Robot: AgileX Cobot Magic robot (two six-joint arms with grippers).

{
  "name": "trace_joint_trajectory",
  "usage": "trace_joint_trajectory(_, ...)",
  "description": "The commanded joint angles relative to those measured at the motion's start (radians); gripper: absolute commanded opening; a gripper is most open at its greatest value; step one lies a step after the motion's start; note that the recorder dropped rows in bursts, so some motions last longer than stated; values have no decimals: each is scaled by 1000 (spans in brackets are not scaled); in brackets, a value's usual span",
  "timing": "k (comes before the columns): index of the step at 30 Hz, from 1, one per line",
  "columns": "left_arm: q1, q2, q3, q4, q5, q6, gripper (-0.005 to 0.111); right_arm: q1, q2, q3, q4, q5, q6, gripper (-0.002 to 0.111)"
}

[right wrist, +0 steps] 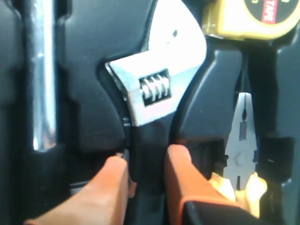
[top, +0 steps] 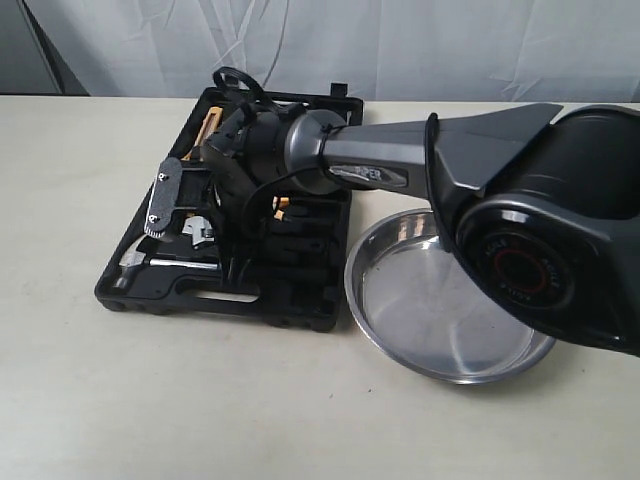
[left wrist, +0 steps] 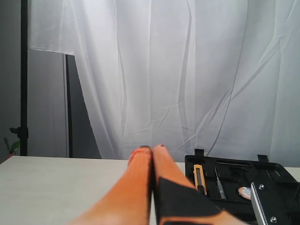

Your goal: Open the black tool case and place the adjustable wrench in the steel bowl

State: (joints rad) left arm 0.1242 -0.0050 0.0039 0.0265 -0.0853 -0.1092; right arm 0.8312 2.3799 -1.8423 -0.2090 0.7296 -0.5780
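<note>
The black tool case [top: 300, 300] lies open on the table. The adjustable wrench [right wrist: 154, 84] rests in its moulded slot, its silver head [top: 200, 232] showing under the arm in the exterior view. My right gripper [right wrist: 145, 161] reaches across into the case, and its orange fingers press both sides of the wrench's black handle. The steel bowl [top: 440, 330] stands right of the case, holding nothing and partly hidden by the right arm. In the left wrist view my left gripper [left wrist: 153, 147] is shut on nothing, above the table beside the case [left wrist: 234, 176].
Beside the wrench, a hammer [right wrist: 41, 75] with a shiny shaft fills one slot, and pliers [right wrist: 243, 140] and a yellow tape measure [right wrist: 253, 16] fill others. A yellow utility knife [left wrist: 199, 178] lies in the case. A white curtain hangs behind the table.
</note>
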Motion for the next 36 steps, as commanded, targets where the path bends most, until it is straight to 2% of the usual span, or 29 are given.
trace_joint_trajectory(1, -8, 5, -4, 2, -5, -2, 0, -4, 35, 8, -10, -28, -6, 0)
trace_joint_trajectory(28, -8, 5, -4, 2, -5, -2, 0, -4, -142, 8, 120, -50, 13, 0)
trace_joint_trajectory(36, -8, 5, -4, 2, -5, -2, 0, -4, -138, 8, 130, 27, 16, 0)
